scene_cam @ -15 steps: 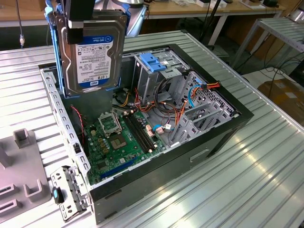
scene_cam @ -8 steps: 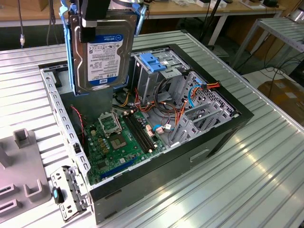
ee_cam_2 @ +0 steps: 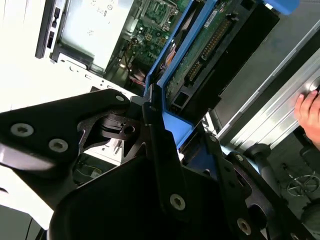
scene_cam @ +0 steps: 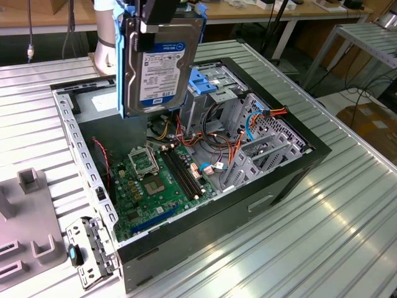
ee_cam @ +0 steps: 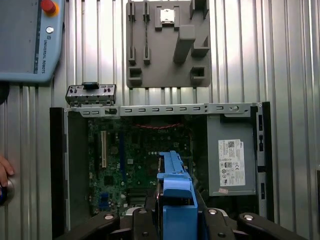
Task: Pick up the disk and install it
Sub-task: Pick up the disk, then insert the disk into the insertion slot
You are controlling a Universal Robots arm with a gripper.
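Claw (scene_cam: pixel 155 22): clamped on the flat faces of the disk (scene_cam: pixel 162 68).
Disk: hangs on edge above the open computer case (scene_cam: pixel 291 177), just beside the drive cage (scene_cam: pixel 214 102).
Care: the rails likely need to be square to the cage and clear of the loose cables (scene_cam: pixel 231 152).

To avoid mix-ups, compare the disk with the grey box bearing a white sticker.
The disk hangs upright in the gripper above the case; the grey box sits in a case corner. The disk has blue side rails; the grey box has none. Both are grey with white labels.
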